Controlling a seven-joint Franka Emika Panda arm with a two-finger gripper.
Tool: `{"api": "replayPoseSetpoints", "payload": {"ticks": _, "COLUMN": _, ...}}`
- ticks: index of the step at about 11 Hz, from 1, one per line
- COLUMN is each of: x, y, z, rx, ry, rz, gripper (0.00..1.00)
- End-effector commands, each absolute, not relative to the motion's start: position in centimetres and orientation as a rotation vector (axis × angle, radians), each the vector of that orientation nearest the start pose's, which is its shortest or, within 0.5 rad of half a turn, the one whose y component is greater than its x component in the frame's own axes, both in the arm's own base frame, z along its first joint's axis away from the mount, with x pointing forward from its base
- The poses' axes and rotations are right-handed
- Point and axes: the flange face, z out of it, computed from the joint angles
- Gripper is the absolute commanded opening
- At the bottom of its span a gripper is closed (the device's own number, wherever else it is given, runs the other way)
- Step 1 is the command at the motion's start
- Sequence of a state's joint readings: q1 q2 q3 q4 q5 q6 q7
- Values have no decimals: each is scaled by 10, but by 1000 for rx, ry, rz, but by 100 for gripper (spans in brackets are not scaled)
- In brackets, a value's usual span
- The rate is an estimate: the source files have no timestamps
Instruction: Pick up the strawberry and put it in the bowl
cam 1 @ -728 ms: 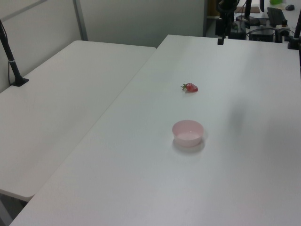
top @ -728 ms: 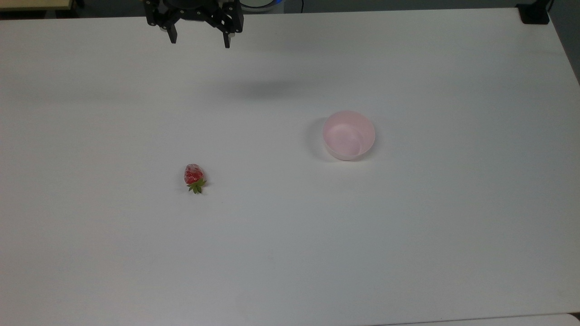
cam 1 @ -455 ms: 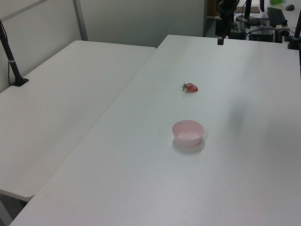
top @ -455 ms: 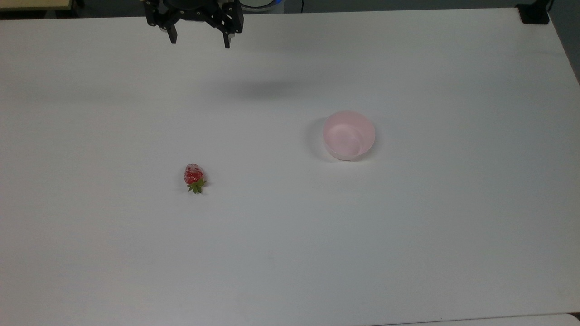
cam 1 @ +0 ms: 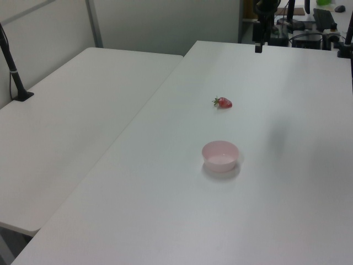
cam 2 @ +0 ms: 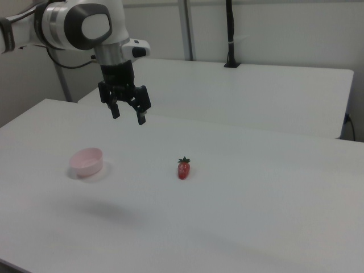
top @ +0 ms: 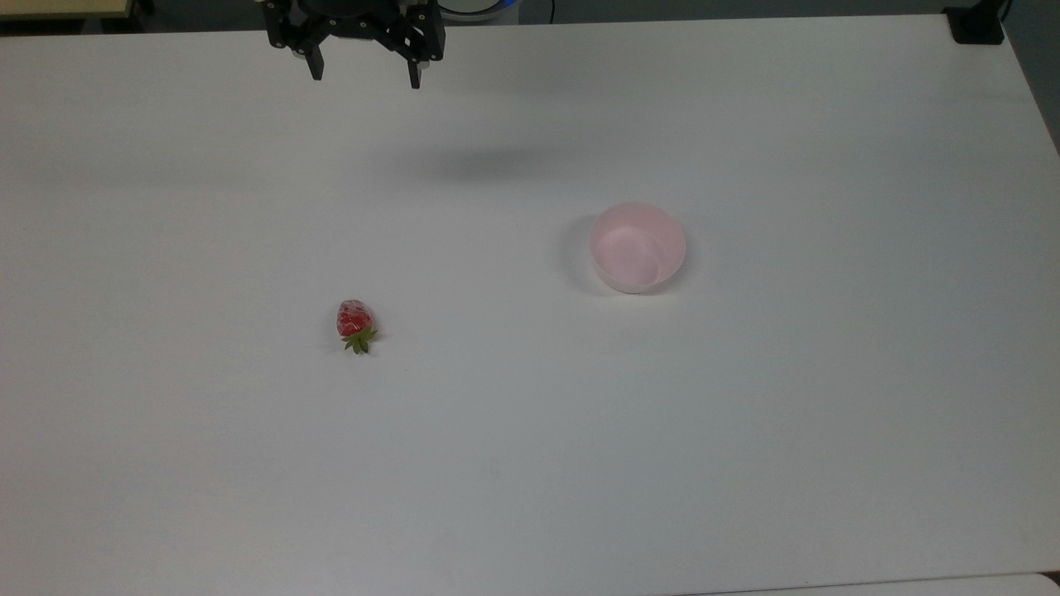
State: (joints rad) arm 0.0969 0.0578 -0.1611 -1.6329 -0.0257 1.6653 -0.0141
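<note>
White table [top: 530, 463], empty bowl [top: 638, 247]

A glossy red skin and a green leafy cap are shown by the strawberry [top: 355, 323]. The pink bowl [top: 638, 247] looks smooth and plain, like plastic. The white table [top: 745, 430] appears matt and smooth. The black gripper [cam 2: 128, 116] looks matt, the arm [cam 2: 79, 23] shell glossy white.

No readable text, label, brand, number or sign appears anywhere: the table [top: 745, 455], the bowl [top: 638, 247] and the strawberry [top: 355, 323] are all unmarked.
</note>
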Motion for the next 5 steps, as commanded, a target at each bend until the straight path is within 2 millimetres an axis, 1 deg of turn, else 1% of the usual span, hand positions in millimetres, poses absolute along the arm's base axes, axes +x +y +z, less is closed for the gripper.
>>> {"api": "replayPoseSetpoints", "payload": {"ticks": 1, "x": 591, "y": -41, "z": 573, "rx": -3201, "ry": 106, "rz": -4, "gripper": 100}}
{"api": "replayPoseSetpoints", "payload": {"ticks": 3, "x": 625, "y": -46, "z": 547, "rx": -3220, "ry": 107, "rz": -95, "gripper": 100}}
{"api": "replayPoseSetpoints", "payload": {"ticks": 4, "x": 640, "y": -55, "z": 523, "rx": -3231, "ry": 131, "rz": -110, "gripper": 100}}
{"api": "replayPoseSetpoints", "payload": {"ticks": 5, "x": 654, "y": -69, "z": 505, "rx": -3240, "ry": 167, "rz": -140, "gripper": 100}}
